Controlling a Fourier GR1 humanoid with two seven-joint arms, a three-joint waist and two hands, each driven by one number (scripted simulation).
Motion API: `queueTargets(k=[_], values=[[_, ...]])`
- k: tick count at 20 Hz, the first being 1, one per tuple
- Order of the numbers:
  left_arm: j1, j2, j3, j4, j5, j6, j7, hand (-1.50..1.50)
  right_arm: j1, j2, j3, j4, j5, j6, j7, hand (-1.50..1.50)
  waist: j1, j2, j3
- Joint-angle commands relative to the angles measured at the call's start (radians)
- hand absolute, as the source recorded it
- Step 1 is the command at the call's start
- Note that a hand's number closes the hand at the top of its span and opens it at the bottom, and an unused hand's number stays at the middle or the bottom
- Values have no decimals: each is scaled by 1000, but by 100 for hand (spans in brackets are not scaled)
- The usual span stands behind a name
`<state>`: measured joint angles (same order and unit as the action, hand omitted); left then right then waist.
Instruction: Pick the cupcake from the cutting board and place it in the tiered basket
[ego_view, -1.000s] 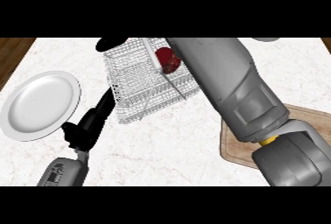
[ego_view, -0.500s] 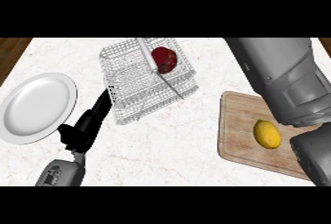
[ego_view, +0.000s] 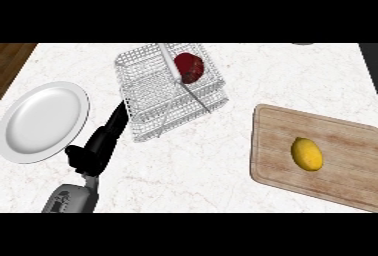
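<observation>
**A:** Where is the cupcake (ego_view: 189, 67)?

**B:** It is dark red; it sits inside the wire basket (ego_view: 151, 112), up at the basket's 1 o'clock corner; a thin white bar crosses the basket just beside it.

**A:** And the board (ego_view: 280, 150)?

**B:** The board is at 4 o'clock on the worktop (ego_view: 214, 165); only a lemon (ego_view: 306, 153) lies on it; the lemon is well apart from the basket.

**A:** What else is there?

**B:** A white plate (ego_view: 40, 122) at 9 o'clock; it is near the basket but not touching it.

**A:** Do you see the hands?

**B:** Only the left hand (ego_view: 96, 147); it comes in from 7 o'clock; it lies between the plate and the basket; its black fingers (ego_view: 117, 116) are straight and together, pointing up toward 1 o'clock, with the tips at the basket's left side; they hold nothing; I see no right hand.
</observation>
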<state>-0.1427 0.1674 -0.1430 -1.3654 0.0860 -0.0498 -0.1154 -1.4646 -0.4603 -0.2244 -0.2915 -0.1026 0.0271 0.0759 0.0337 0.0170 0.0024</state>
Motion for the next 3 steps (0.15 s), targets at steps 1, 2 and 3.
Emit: queueTargets(k=[1,2,3], values=[[18,-32,-30,30,-30,20,-4,0,54,-149,-23,29,-9,159,-41,-150,3,5,-1],[-4,15,7,-7,6,-19,24,0,72,-164,-29,44,-10,179,-68,-150,15,7,-1],[26,3,-17,8,-14,-18,-6,0,86,-227,-33,42,-14,248,-64,-150,8,7,-1]])
